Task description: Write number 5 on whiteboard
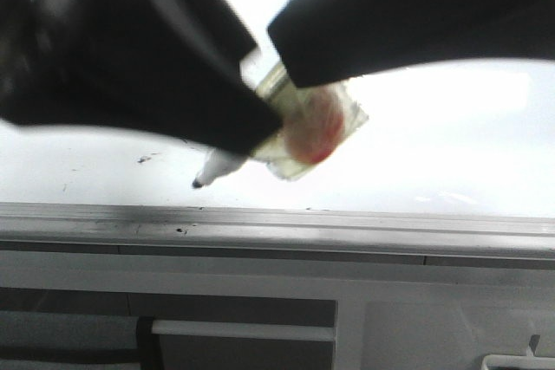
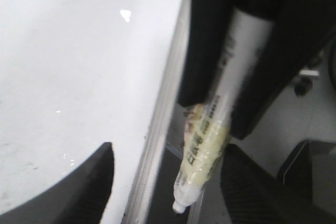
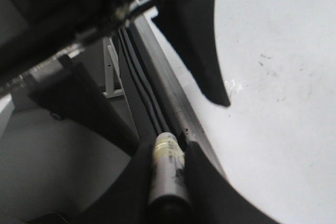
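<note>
**Marker Held Clear of Board**

A glossy whiteboard [image 1: 451,153] [image 2: 68,77] [image 3: 283,103] was spread flat across the scene, washed with bright glare and marked by a few faint black smudges [image 1: 143,159] [image 3: 262,59]. Its near side was bounded by a grey metal edge rail [image 1: 277,227] [image 2: 163,124] [image 3: 168,87], beyond which grey frame parts were seen lower down.

A white marker [image 1: 227,162] [image 2: 247,51] [image 3: 167,166] was clamped between the fingers of the right gripper [image 2: 218,114] [image 3: 169,148]. Its barrel was wrapped in yellowish clear tape [image 1: 303,127] [image 2: 202,150], with a red patch showing through in the front view. The dark tip was pointed down and to the left, held up in the air, clear of the board.

The left gripper [image 2: 168,150] was held just beside the right one, its two fingers spread well apart with nothing between them, one finger [image 3: 205,51] over the board and the other past the rail.
</note>
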{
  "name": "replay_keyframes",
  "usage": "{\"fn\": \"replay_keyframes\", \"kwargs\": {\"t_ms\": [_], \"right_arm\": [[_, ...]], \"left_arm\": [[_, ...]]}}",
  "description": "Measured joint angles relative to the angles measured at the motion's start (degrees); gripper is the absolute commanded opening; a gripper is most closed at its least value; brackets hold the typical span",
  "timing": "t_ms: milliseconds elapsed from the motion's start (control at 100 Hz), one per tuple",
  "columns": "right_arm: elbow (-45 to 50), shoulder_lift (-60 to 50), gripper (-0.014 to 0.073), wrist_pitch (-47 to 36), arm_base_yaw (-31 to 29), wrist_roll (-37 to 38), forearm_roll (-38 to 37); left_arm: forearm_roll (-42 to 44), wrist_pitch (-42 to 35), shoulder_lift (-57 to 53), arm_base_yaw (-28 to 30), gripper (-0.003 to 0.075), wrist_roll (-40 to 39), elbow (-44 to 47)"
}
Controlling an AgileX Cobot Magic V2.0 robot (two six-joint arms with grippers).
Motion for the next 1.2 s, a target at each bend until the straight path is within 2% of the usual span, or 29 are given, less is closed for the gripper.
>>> {"fn": "replay_keyframes", "kwargs": {"t_ms": [150,240,360,550,660,760,990,1200], "right_arm": [[-3.2,0.4,-0.0069,5.1,0.2,0.1,-5.8],[-5.3,0.4,-0.006,7.3,0.2,0.1,-10.2],[-7.0,0.4,-0.0059,10.7,0.2,0.6,-17.1],[-7.2,0.4,-0.006,11.9,-2.5,8.3,-29.7],[-7.2,0.4,-0.006,11.7,-5.2,13.1,-35.0],[-7.2,0.4,-0.006,10.9,-7.4,15.2,-36.4],[-7.2,0.5,-0.006,10.3,-8.7,15.6,-38.0],[-7.3,1.9,-0.006,13.3,-8.8,15.9,-38.5]], "left_arm": [[-0.1,-2.4,-8.2,3.3,0.0489,-7.1,0.1],[-0.1,-3.3,-14.2,6.2,0.0437,-10.4,1.6],[-0.1,-3.8,-22.2,11.0,0.0304,-15.6,5.4],[-0.3,-3.8,-32.0,18.2,-0.0018,-19.6,12.5],[-2.2,-3.8,-34.5,20.8,-0.002,-19.9,15.4],[-4.3,-3.8,-35.0,21.5,-0.002,-20.1,16.8],[-6.2,-4.3,-35.0,21.6,-0.002,-20.4,17.5],[-6.4,-4.6,-35.0,21.6,-0.002,-20.4,17.5]]}}
